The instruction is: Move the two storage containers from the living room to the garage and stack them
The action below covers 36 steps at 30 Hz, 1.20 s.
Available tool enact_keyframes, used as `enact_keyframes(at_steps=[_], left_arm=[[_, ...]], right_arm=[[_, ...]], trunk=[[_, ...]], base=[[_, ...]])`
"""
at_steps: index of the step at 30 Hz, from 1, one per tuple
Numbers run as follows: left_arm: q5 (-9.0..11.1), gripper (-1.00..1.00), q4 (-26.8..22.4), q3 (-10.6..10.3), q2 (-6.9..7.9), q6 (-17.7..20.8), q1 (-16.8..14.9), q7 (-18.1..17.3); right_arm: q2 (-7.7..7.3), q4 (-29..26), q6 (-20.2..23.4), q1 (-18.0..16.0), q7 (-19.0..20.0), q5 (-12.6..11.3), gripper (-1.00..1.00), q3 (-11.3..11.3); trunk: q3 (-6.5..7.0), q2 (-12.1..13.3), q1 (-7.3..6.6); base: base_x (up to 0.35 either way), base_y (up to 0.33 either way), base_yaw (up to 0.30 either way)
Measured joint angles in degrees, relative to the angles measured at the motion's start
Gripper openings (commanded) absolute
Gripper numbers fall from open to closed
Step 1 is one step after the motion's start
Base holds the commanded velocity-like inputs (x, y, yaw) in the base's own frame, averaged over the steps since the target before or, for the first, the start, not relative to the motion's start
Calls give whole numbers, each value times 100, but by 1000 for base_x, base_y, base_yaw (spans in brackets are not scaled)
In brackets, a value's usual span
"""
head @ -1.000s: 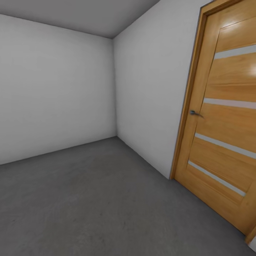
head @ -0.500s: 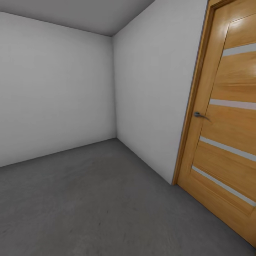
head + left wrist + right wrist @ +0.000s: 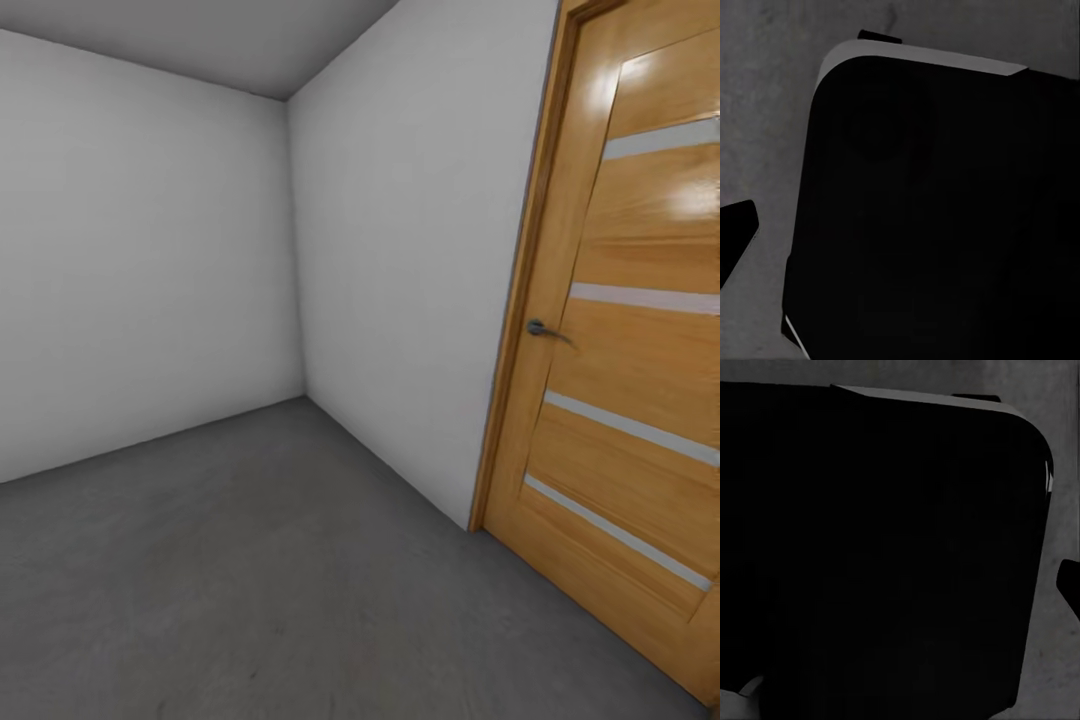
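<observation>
- Head view: dark grey mottled concrete floor (image 3: 250, 590), closed honey-coloured wooden door (image 3: 630, 380) close at right.
- Risk: base clipping door while turning.
- Jaw states: cannot tell.

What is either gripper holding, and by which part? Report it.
It cannot be told. Each wrist view looks down on a large black rounded body over the grey floor; no container is visible, and no fingers can be identified.

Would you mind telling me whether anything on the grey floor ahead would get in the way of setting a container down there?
Nothing visible does. The dark grey floor lies bare up to the corner of the white walls. A closed wooden door with a lever handle stands to the right, off that stretch of floor. No container shows here.
</observation>
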Motion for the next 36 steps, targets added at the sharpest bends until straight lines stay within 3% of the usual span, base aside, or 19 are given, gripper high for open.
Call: enact_keyframes(at_steps=[12, 36], left_arm=[[-5, 100, -2, -3, 0, 0, 0, -1], [2, 100, -2, 0, 9, 0, 0, 4]], right_arm=[[-7, 0, 1, 0, 1, -17, 100, -21], [-9, 0, 1, 0, 1, -20, 100, -24]], trunk=[[50, 0, 1], [139, 0, 3]], base=[[211, 0, -241], [12, 0, -248]])
